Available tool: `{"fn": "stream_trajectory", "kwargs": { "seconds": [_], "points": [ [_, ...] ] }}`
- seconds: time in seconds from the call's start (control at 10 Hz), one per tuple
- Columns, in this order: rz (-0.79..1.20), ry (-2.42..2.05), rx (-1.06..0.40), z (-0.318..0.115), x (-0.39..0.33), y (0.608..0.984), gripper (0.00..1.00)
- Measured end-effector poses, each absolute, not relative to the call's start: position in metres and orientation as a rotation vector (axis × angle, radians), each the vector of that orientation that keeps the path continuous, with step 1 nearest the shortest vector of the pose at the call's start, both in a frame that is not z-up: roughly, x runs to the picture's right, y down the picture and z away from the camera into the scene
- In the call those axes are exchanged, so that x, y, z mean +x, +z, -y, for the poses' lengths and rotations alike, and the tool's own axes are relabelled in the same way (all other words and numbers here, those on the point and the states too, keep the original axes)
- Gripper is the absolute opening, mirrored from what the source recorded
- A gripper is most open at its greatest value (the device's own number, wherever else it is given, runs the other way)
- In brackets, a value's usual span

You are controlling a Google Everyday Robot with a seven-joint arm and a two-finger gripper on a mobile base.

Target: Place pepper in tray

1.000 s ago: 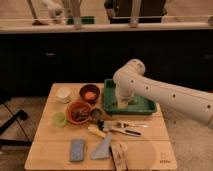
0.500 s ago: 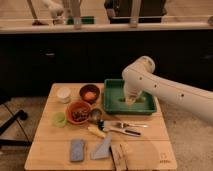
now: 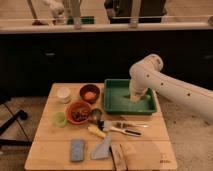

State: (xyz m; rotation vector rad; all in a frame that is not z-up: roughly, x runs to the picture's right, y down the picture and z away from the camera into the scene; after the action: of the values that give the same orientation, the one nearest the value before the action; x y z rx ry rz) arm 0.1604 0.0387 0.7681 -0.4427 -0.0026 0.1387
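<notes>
The white arm (image 3: 170,86) reaches from the right and bends down over the green tray (image 3: 116,102), which sits at the back right of the wooden bench (image 3: 150,150). The gripper (image 3: 135,97) is above the tray, over its right half, well clear of the floor. Whether its fingers are apart or together cannot be told, and the pepper cannot be made out at the gripper or in the tray.

Left of the tray stand a dark bowl (image 3: 89,93) with orange contents and a white cup (image 3: 63,93). In front of these are a larger orange bowl (image 3: 78,111) with dark contents and a pale green cup (image 3: 60,119). Utensils (image 3: 125,128) lie in front of the tray. Near the front edge lie a blue-grey sponge (image 3: 77,149), a grey scraper (image 3: 103,148) and a brown block (image 3: 118,154).
</notes>
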Motion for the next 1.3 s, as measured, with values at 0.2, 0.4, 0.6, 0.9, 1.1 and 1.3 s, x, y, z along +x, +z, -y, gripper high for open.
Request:
{"fn": "stream_trajectory", "kwargs": {
  "seconds": [0.2, 0.4, 0.6, 0.9, 1.1, 1.3],
  "points": [
    [0.009, 0.134, -0.450, -0.038, 0.145, 0.779, 0.01],
    [0.018, 0.136, -0.450, -0.034, 0.124, 0.788, 0.01],
    [0.023, 0.145, -0.454, -0.030, 0.124, 0.801, 0.01],
    [0.031, 0.160, -0.465, -0.029, 0.125, 0.817, 0.01],
    [0.039, 0.163, -0.473, -0.029, 0.119, 0.830, 0.01],
    [0.039, 0.168, -0.476, -0.029, 0.122, 0.837, 0.01]
  ]
}}
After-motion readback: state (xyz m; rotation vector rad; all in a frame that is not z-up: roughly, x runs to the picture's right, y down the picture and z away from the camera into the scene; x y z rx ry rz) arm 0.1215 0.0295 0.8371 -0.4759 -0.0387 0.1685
